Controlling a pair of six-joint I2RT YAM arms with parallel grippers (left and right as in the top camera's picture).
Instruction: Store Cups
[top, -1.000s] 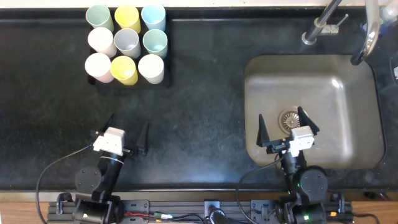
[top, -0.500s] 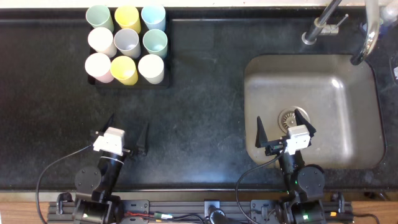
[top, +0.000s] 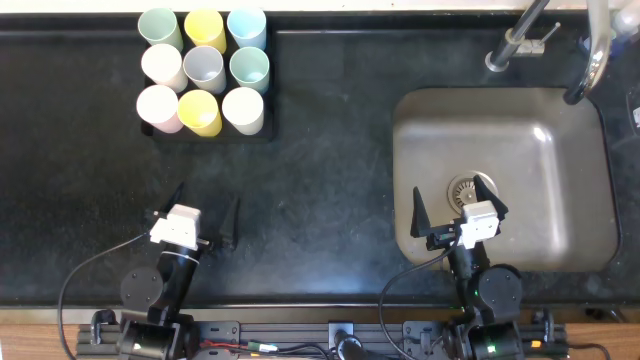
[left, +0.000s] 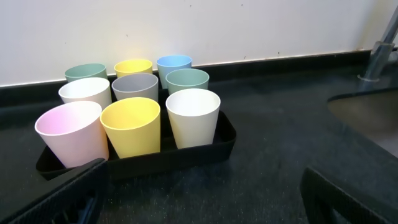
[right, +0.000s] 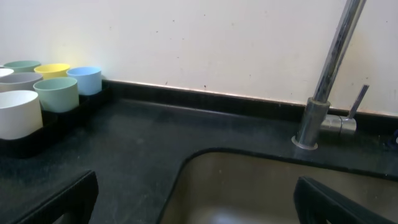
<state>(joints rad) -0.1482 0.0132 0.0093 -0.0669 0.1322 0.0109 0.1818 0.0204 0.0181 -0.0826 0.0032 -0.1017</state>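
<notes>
Left end effector (top: 205, 205): open, empty. Nine cups (top: 204, 70) are held upright in a black tray (top: 268, 128) on the worktop (top: 330, 150), at 12 o'clock from it. Right end effector (top: 455, 195), likewise open, is placed by the sink (top: 560, 150), probably farther; cups at 10 o'clock.

Nine cups (top: 205, 68), apparently one tray (left: 205, 149), one sink (top: 540, 140)
</notes>
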